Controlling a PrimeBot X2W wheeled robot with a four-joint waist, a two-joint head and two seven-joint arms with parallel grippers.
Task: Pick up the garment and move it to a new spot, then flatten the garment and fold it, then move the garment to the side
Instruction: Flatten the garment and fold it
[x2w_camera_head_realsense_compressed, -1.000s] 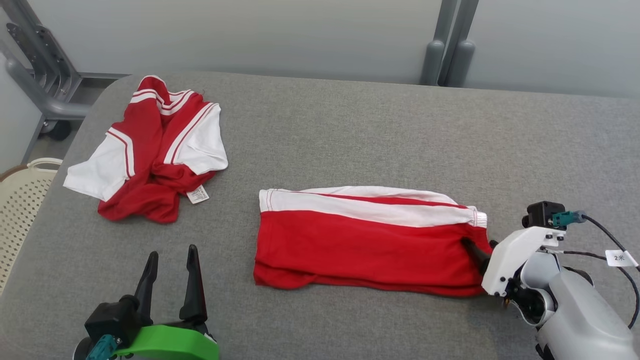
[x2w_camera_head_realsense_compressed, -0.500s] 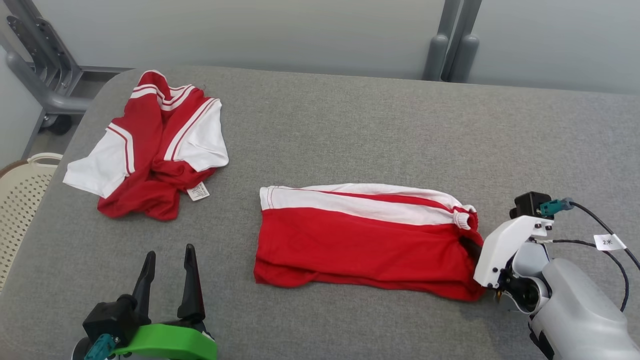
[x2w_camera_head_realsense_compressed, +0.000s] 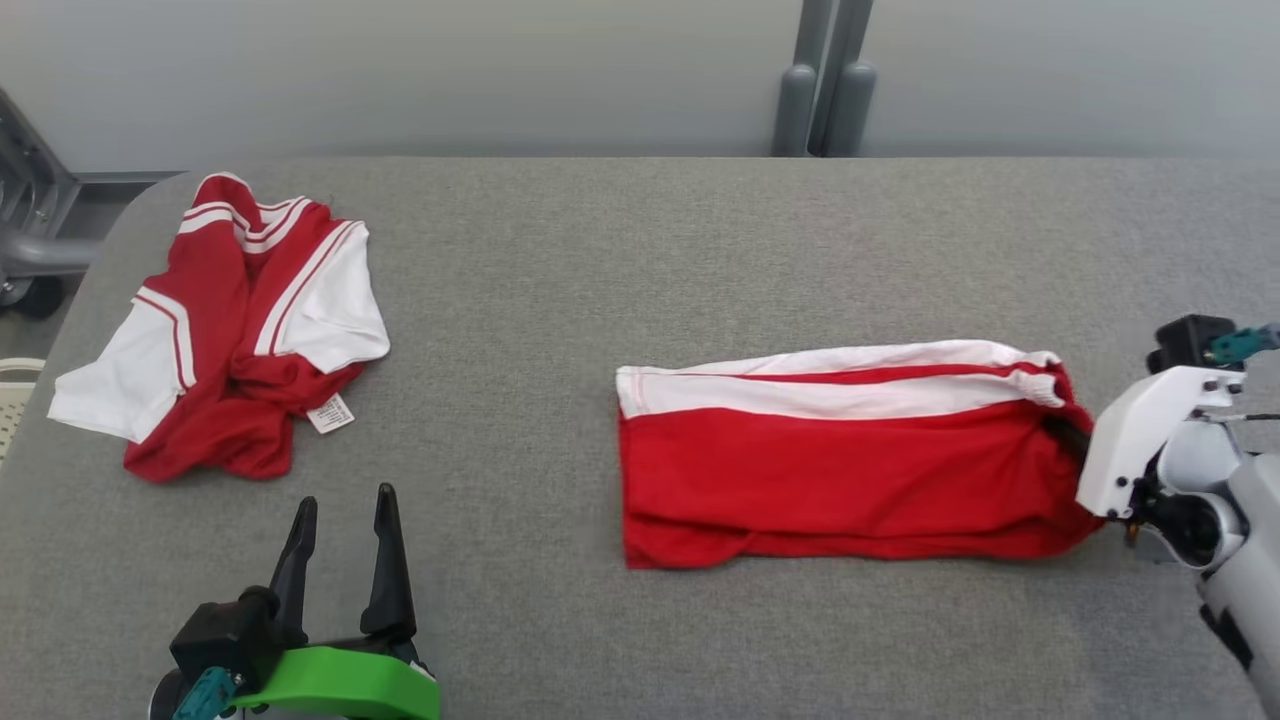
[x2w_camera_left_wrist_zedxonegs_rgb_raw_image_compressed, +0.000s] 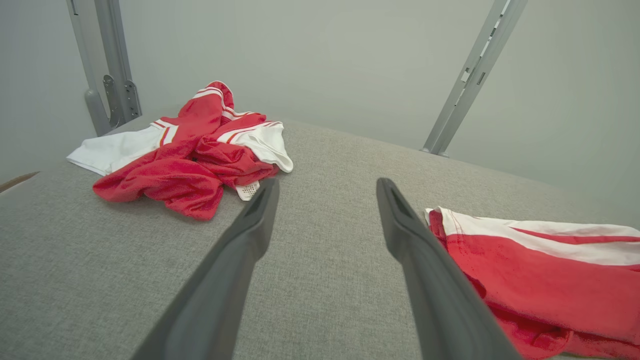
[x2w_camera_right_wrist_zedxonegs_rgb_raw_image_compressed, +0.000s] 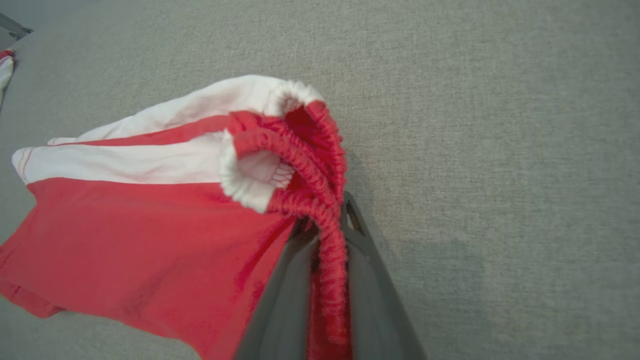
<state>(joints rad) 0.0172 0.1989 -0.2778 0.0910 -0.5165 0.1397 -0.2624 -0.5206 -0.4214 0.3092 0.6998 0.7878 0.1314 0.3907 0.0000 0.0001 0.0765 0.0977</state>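
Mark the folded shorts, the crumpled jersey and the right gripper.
folded shorts (x2w_camera_head_realsense_compressed: 850, 480): head view, on the red front panel.
crumpled jersey (x2w_camera_head_realsense_compressed: 215, 300): head view, on its red middle section.
right gripper (x2w_camera_right_wrist_zedxonegs_rgb_raw_image_compressed: 327, 225): right wrist view, between its fingertips, which pinch the shorts.

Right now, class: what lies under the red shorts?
The shorts lie on the grey table, which shows all round them. The patch beneath is covered, so anything there cannot be seen.

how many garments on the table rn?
2: a crumpled shirt at the table's far left; folded shorts right of centre, waistband pinched in the right gripper.
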